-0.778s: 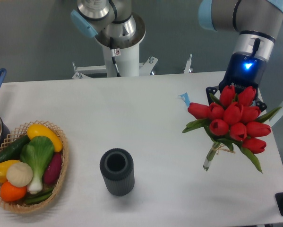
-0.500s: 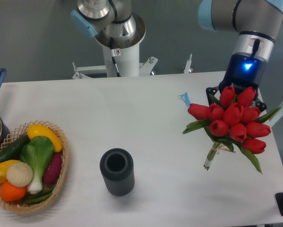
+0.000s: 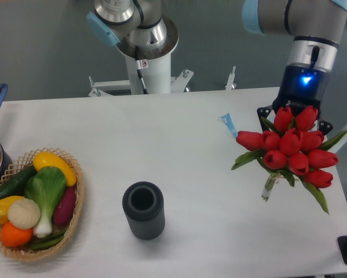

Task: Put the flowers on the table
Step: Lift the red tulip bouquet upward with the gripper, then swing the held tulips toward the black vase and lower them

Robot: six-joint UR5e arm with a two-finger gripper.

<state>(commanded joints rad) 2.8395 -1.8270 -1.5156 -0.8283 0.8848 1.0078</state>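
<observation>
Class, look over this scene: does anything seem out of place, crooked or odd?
The flowers hang tilted above the table at the right under the hand, while the vase stands empty. Nothing looks spilled or broken.

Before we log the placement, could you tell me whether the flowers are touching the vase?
Apart. The fixed camera shows the flowers at the right, and bare table separates them from the vase.

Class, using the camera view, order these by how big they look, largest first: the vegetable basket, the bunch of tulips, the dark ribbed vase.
1. Vegetable basket and tulips: look alike in spread, and the raised tulips are nearer the camera, so unranked.
2. Vase: smallest.
</observation>
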